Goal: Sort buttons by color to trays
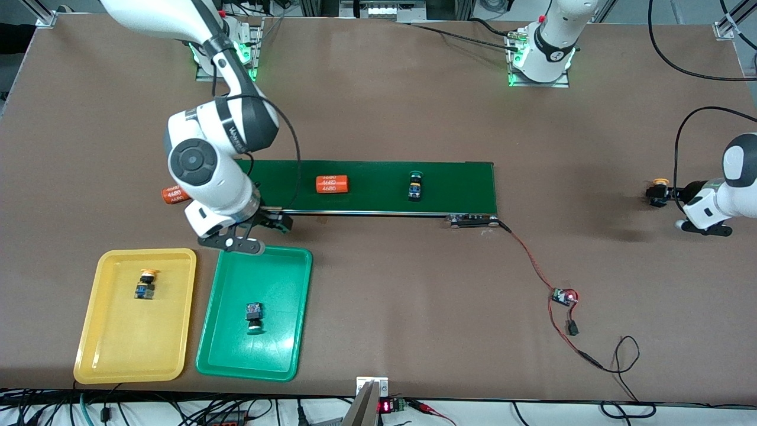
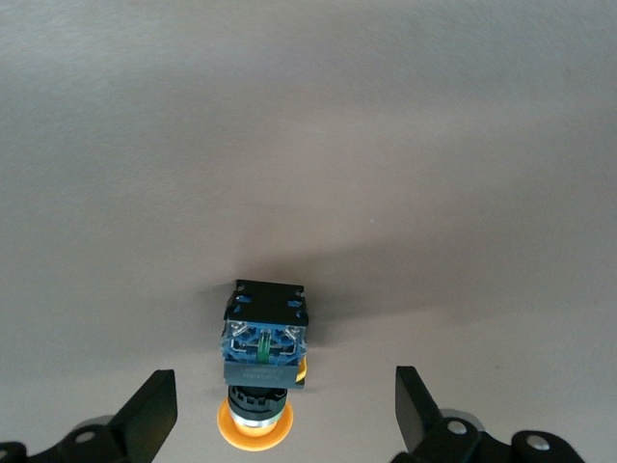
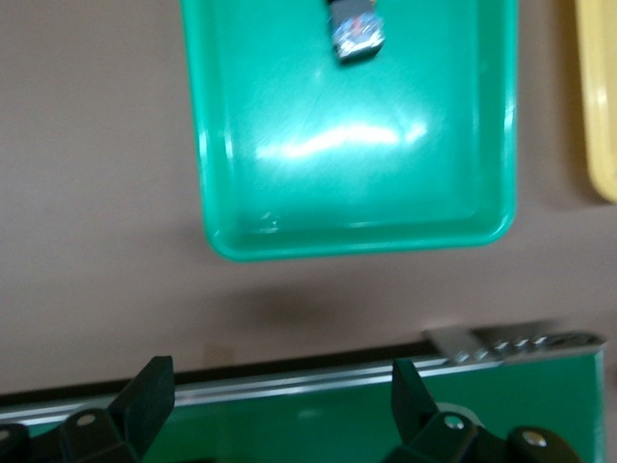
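Observation:
A yellow-capped button [image 2: 262, 357] lies on its side on the bare table at the left arm's end [image 1: 658, 192]. My left gripper [image 2: 284, 415] is low over it and open, one finger [image 2: 149, 415] on each side, not touching. A green-capped button [image 1: 416, 185] lies on the belt. The yellow tray [image 1: 112, 349] holds a yellow-capped button [image 1: 145, 284]. The green tray [image 1: 278, 355] holds a green-capped button [image 1: 254, 316]. My right gripper [image 1: 269, 222] hangs open and empty over the belt's edge beside the green tray [image 3: 241, 193].
A long dark-green conveyor belt [image 1: 378, 201] crosses the middle of the table. One orange 4680 cylinder [image 1: 332, 184] lies on it and another [image 1: 174, 195] lies off its end under the right arm. A small circuit board [image 1: 565, 296] with red wire lies nearer the front camera.

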Controlling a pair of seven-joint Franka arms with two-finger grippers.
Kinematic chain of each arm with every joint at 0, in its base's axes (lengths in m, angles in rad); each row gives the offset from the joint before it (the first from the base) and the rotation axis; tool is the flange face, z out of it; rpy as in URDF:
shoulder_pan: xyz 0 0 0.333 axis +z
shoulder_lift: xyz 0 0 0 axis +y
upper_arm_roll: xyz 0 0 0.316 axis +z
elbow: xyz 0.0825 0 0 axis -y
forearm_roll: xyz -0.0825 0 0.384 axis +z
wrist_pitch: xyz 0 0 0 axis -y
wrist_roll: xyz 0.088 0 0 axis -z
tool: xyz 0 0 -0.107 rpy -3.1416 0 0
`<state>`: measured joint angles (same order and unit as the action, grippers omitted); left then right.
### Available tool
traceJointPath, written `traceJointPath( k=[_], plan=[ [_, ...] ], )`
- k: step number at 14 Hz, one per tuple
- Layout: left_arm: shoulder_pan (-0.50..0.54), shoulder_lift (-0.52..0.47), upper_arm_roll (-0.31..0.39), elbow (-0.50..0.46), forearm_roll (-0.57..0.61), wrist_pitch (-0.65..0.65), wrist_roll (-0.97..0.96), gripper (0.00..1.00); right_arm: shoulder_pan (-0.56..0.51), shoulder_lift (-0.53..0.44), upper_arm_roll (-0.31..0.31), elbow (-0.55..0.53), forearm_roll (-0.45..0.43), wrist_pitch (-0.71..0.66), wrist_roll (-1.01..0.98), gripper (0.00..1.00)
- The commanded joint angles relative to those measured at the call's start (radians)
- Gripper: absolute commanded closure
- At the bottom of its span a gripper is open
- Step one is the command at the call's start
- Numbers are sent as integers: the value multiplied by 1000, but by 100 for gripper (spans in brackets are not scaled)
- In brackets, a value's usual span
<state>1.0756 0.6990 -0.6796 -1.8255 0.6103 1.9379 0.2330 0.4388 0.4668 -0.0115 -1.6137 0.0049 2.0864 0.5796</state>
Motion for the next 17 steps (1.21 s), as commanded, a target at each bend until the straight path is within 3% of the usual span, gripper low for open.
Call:
traceJointPath(
  k=[1, 4, 6, 9, 12, 15, 17],
  plan=[
    [26, -33, -11, -75, 23, 78, 49, 0, 14, -39, 39, -54, 4, 24, 45, 0],
    [29, -16, -3, -86, 26, 85, 46, 0, 40, -43, 59, -127, 1, 115, 49, 0],
    [29, -13, 6, -84, 52, 85, 45, 10, 43, -57, 79, -187, -6, 162, 48, 0],
    [30, -13, 6, -81, 80, 85, 40, 10, 43, -85, 94, -250, -9, 187, 48, 0],
    [27, -10, 9, -81, 82, 85, 39, 31, 43, -106, 105, -279, -9, 187, 52, 0],
    [27, 1, 15, -69, 82, 84, 37, 70, 43, -109, 116, -282, -9, 188, 89, 0],
    [27, -1, 12, -67, 80, 76, 42, 74, 47, -109, 119, -284, -9, 188, 97, 0]
  ],
)
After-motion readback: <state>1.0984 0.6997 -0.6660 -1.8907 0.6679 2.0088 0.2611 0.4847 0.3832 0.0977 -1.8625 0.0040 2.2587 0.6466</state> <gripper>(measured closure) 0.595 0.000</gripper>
